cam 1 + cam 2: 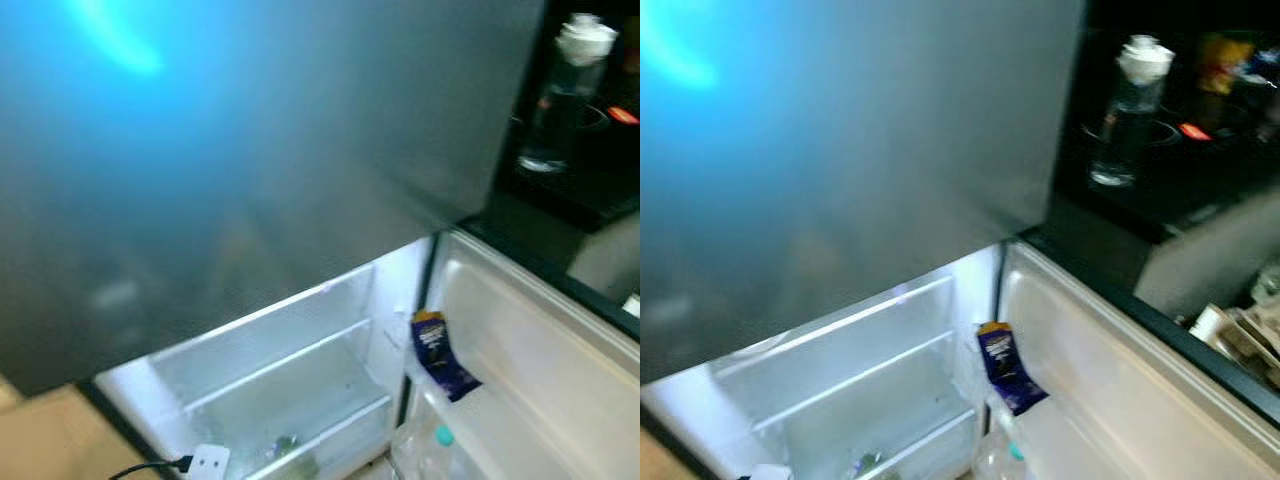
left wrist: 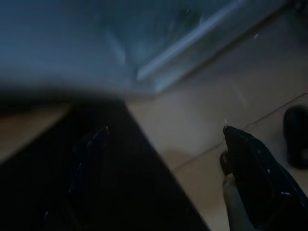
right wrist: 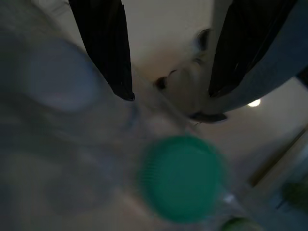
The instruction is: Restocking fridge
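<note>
Left eye view is showing a grey fridge (image 1: 250, 150) whose lower compartment is standing open, clear shelves (image 1: 290, 365) glowing inside. On the open white door (image 1: 540, 360), a dark blue snack packet (image 1: 438, 352) is leaning in the door rack, and a clear plastic bottle with a green cap (image 1: 425, 450) is sitting just below it. Left wrist view is showing the left gripper (image 2: 163, 139) hanging over tan floor, fingers spread wide and holding nothing. Right wrist view is showing the right gripper (image 3: 168, 91) hovering near the green cap, its fingers parted and not touching it.
</note>
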